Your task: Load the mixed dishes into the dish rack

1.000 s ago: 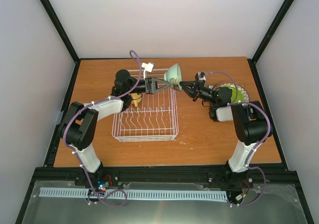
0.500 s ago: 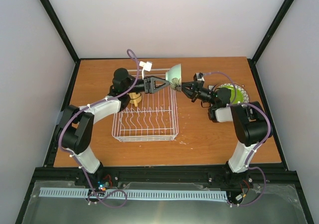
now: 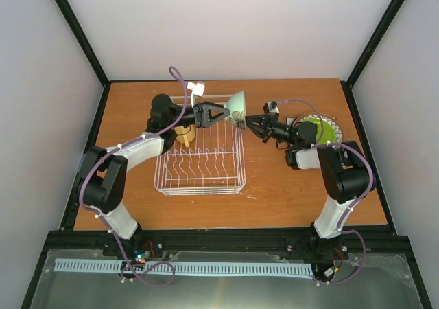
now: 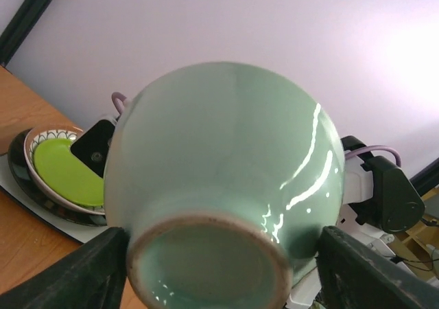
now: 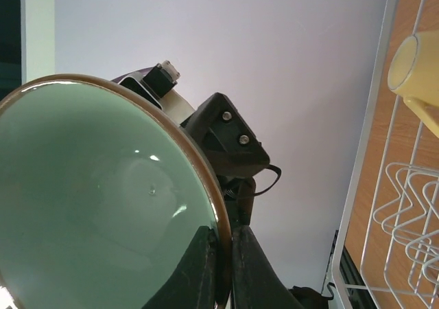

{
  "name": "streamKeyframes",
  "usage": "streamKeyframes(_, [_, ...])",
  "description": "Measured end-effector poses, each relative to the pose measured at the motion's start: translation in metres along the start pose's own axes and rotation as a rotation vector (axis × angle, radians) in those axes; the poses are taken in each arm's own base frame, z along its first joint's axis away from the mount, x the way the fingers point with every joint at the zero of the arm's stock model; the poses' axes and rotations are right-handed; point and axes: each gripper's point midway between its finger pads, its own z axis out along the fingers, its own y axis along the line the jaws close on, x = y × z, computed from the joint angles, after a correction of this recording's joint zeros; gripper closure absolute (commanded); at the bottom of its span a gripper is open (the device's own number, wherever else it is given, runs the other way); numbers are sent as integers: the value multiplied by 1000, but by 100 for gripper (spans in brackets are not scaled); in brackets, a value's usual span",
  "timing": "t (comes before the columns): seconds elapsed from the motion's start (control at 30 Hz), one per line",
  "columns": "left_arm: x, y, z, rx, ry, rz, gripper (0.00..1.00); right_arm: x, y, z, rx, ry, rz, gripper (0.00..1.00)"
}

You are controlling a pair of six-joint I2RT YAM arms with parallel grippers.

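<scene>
mint bowl point(image 3: 236, 104) on edge, mouth toward right hand point(image 3: 246, 120)

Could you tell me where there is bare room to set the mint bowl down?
The dish rack is bare except for the yellow cup near its left wall. The table is free between rack and right arm, and along the near edge. Crowded: the rack's far-right corner, around the pale mint bowl, and the plate stack.

Top external: high at near edge, looking down on desk point(image 3: 288, 199). Wrist views: close, opposite sides of shared pale mint bowl point(image 4: 226, 158)
</scene>
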Motion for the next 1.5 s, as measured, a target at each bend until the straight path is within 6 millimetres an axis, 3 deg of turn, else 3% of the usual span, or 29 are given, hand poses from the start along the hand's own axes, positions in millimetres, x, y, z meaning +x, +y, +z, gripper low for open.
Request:
streamKeyframes(0.23, [-9,-3,-5,-23,-28,28,43,8,-5,-1,15,34,9,97])
streamKeyframes(0.47, [-17,-10,-7,-15,-56,67,24,20,-7,4,22,85,7,97])
streamKeyframes(0.57, [-17,-11,-6,-12,-55,75,21,22,-7,6,21,98,6,97])
streamKeyframes(0.8, [-20,-12,-18,-62,-64,113,21,19,-3,8,13,98,-14,97])
streamKeyframes(1.07, [-19,-3,-71,-131,-125,124,21,8,8,14,-10,77,-55,97])
streamKeyframes(1.5, [-3,-9,-70,4,-110,90,14,1,16,18,-28,69,-76,97])
